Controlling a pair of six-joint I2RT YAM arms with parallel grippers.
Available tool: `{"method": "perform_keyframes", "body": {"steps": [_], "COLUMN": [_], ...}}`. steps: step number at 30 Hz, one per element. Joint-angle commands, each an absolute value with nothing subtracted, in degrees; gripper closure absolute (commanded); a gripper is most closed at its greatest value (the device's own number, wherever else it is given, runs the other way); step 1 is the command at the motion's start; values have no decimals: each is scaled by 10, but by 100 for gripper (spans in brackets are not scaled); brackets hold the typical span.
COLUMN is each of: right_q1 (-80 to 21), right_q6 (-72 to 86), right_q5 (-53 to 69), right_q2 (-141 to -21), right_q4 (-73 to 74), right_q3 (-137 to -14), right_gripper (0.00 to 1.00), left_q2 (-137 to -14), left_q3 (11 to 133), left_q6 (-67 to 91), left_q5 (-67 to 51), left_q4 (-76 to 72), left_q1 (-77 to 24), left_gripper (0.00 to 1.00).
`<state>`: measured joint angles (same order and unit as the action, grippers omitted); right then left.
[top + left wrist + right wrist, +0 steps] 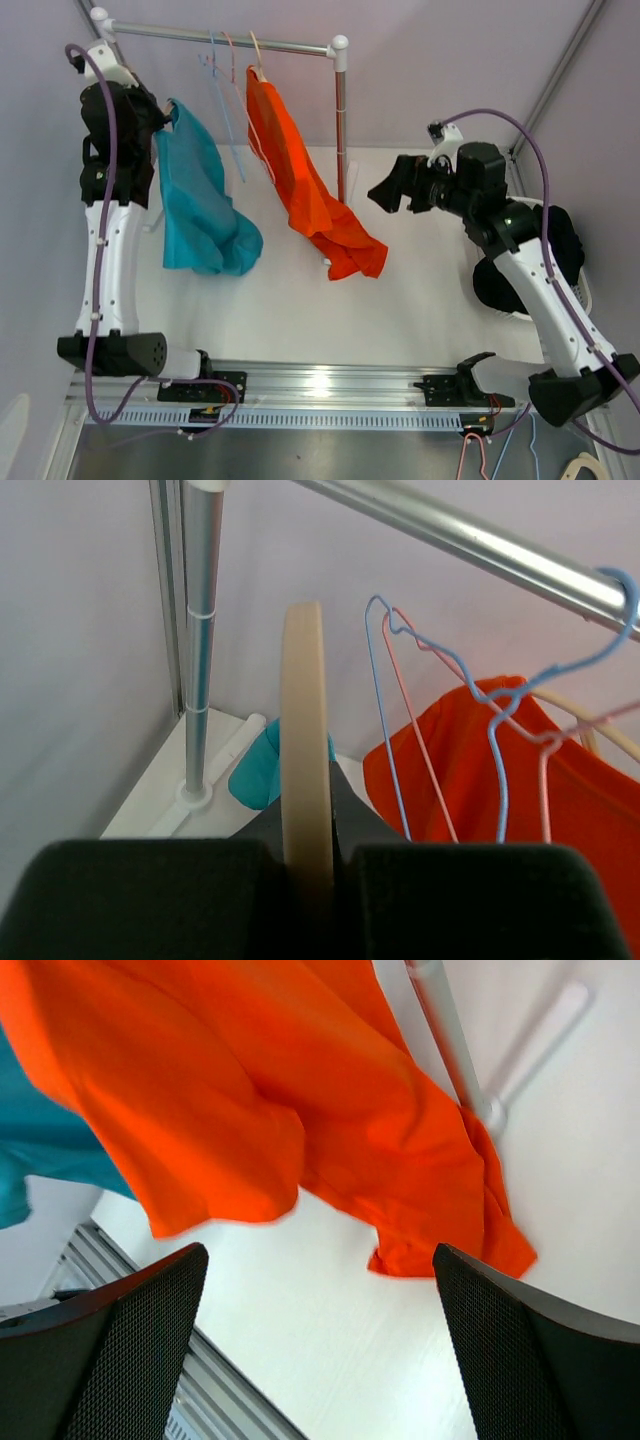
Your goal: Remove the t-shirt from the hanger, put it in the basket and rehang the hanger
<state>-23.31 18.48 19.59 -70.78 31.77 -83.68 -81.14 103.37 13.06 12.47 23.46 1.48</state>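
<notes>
On the left, the left pincer [155,118] was clamped on the beige hanger [304,730], lifting it, I'd guess, so the teal t-shirt [200,215] draped clear, while the orange t-shirt [300,190] trailed from the rail [230,40] onto the desk [300,300], and the right pincer [390,187] gaped wide, touching nothing!

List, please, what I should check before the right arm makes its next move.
1. Left gripper shut on the beige hanger: ok.
2. Teal t-shirt off that hanger: not ok, it hangs below the left gripper.
3. Right gripper open: ok.
4. Right gripper empty: ok.
5. Way from right gripper to teal t-shirt free: not ok, the orange t-shirt hangs between them.
</notes>
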Motion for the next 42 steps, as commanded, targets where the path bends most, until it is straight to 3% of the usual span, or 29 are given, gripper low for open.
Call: {"method": "perform_keyframes", "body": {"steps": [1, 9, 12, 13, 17, 20, 26, 35, 36, 39, 41, 42], "right_q1": [-252, -394, -473, -542, -667, -712, -732, -743, -743, -744, -753, -758], "right_q6": [188, 128, 107, 104, 97, 105, 126, 107, 110, 133, 146, 149], "right_q5": [122, 176, 212, 196, 132, 149, 179, 149, 156, 165, 165, 157], "right_q2": [-643, -621, -646, -653, -702, -757, -863, -953, -966, -976, -972, -968], "right_q4": [310, 364, 373, 367, 314, 266, 164, 134, 136, 140, 138, 135], "right_q3": [-793, -865, -882, -882, -883, -904, -968, -1063, -1074, -1066, -1050, -1032], "right_gripper": [1, 1, 1, 1, 1, 1, 1, 2, 9, 62, 76, 95], "left_q2": [-715, -564, -554, -554, -567, -592, -618, -615, -616, -628, -640, -653], "left_q3": [1005, 932, 942, 941, 941, 949, 953, 915, 914, 911, 914, 920], "left_q6": [175, 184, 183, 190, 218, 252, 291, 278, 270, 257, 253, 251], "left_q5": [92, 141, 194, 206, 250, 299, 362, 407, 408, 418, 431, 431], "left_q4": [233, 323, 386, 395, 430, 443, 449, 396, 389, 366, 350, 332], "left_q1": [13, -72, -99, -105, -106, -112, -148, -192, -194, -193, -193, -191], "left_gripper": [99, 99, 99, 99, 99, 99, 99, 99, 99, 99, 99, 99]}}
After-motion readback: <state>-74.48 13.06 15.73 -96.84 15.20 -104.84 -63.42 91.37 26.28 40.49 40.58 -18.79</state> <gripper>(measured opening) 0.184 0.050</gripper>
